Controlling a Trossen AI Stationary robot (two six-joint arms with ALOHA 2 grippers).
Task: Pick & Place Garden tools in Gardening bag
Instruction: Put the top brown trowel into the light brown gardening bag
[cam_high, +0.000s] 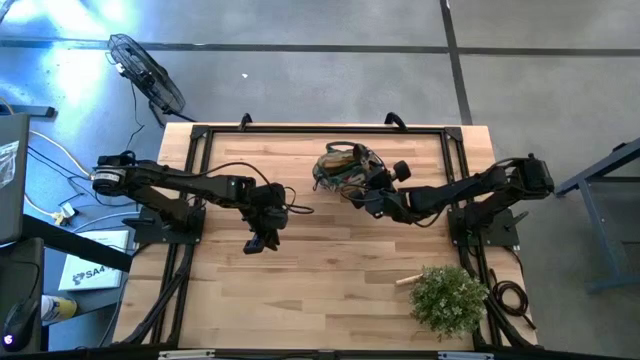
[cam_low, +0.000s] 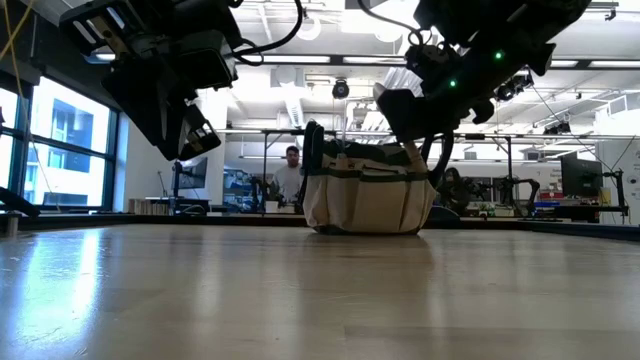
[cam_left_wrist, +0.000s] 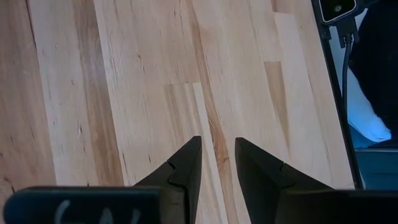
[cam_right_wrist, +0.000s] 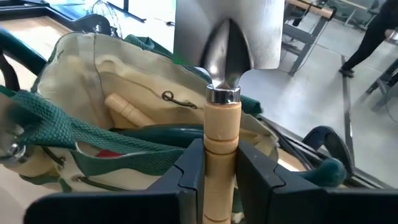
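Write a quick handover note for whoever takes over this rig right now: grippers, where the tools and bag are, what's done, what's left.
Right gripper: shut on the wooden handle of a trowel, blade pointing away from the wrist, held just above the open gardening bag.
Left gripper: fingers slightly apart, holding nothing, hovering over bare table left of the bag.
Bag: upright at the table's far middle. Inside it: another wooden handle, something red, and green fabric.
Done: some tools are already in the bag.
Left: lower and release this trowel into the bag. One other loose tool, with a wooden handle, is visible on the table; a bushy plant sits at the near right corner and stays.
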